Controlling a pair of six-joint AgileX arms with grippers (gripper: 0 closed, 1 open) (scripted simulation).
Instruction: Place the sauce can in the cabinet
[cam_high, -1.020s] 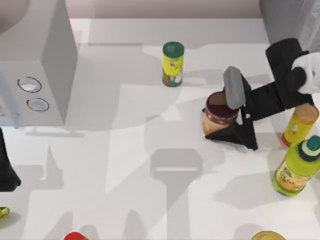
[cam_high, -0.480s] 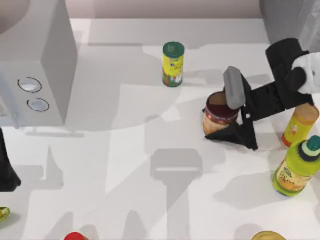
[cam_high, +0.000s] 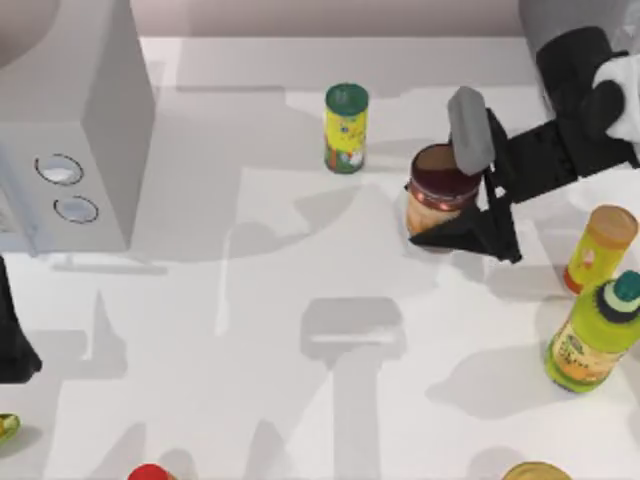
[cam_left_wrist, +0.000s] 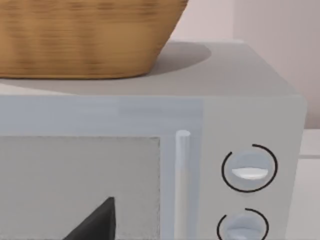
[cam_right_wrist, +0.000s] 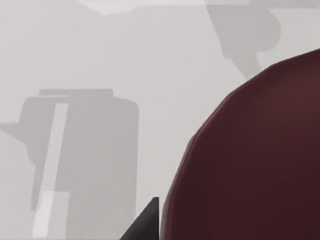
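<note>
The sauce can (cam_high: 440, 182), squat with a maroon top and an orange-brown label, is right of the table's middle. My right gripper (cam_high: 446, 190) is shut on it, one grey finger on its far side and one black finger on its near side. Its maroon top (cam_right_wrist: 250, 160) looms large in the right wrist view beside a dark fingertip (cam_right_wrist: 146, 222). A grey unit at the back right corner, partly behind my right arm, looks like the cabinet (cam_high: 560, 20). My left arm (cam_high: 12, 335) is parked at the left edge, and a dark fingertip (cam_left_wrist: 97, 222) of it faces the microwave.
A grey microwave (cam_high: 70, 140) with two ringed knobs stands at the back left, with a wicker basket (cam_left_wrist: 85, 35) on top. A slim yellow can (cam_high: 346, 128) stands left of the sauce can. An orange-capped bottle (cam_high: 598, 248) and a green bottle (cam_high: 592, 340) stand at the right edge.
My right gripper has carried the sauce can toward the back of the table, away from the two bottles. The left arm has not moved.
</note>
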